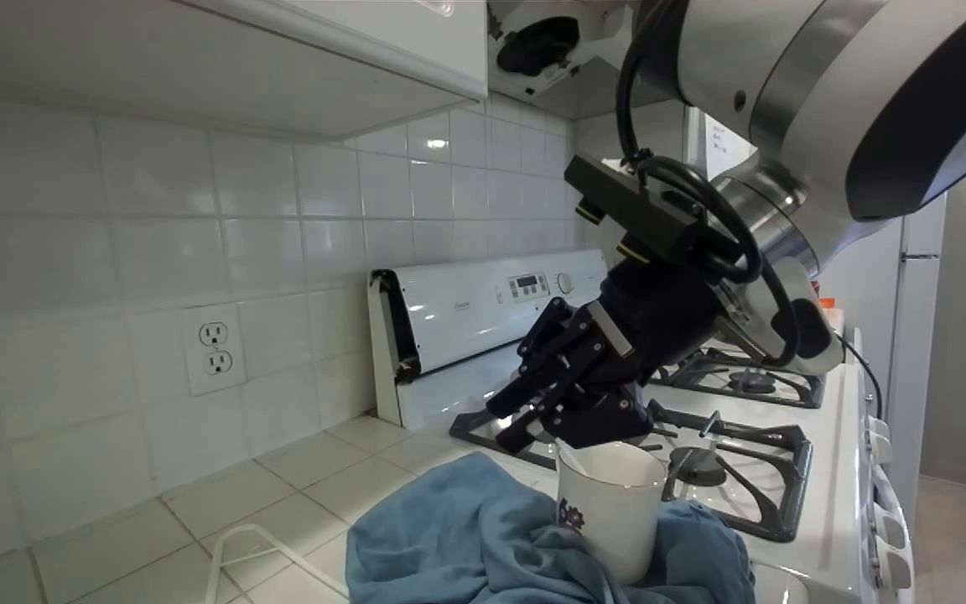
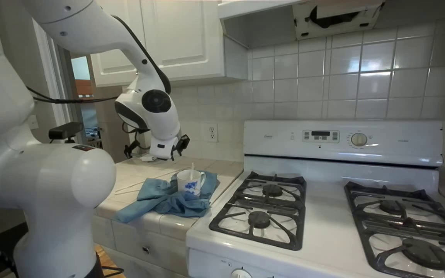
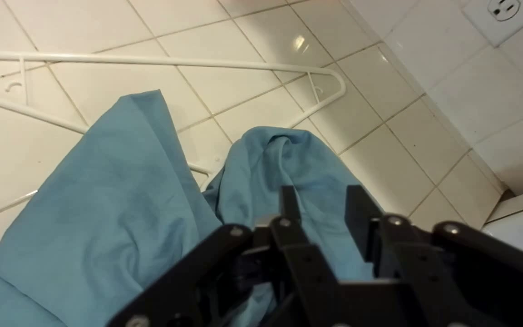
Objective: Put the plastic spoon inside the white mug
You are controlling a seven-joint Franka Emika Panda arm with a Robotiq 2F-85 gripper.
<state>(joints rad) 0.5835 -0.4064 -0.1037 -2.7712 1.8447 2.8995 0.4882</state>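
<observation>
The white mug [image 1: 617, 512] stands on a crumpled blue cloth [image 1: 466, 537] on the counter; it also shows in an exterior view [image 2: 184, 181], with a blue printed pattern. The plastic spoon [image 1: 569, 457] is inside the mug, leaning on its rim, with its white handle sticking up [image 2: 192, 169]. My gripper [image 1: 506, 422] is above the mug and to one side of it. In the wrist view my gripper [image 3: 320, 202] is open, with a gap between the fingers and nothing held. The mug and spoon cannot be made out in the wrist view.
A white hanger [image 3: 189, 61] lies on the tiled counter, partly under the cloth. A stove [image 2: 319, 216] with black grates adjoins the counter. A tiled wall with an outlet [image 1: 215, 348] is behind, and a cabinet [image 1: 349, 50] hangs above the counter.
</observation>
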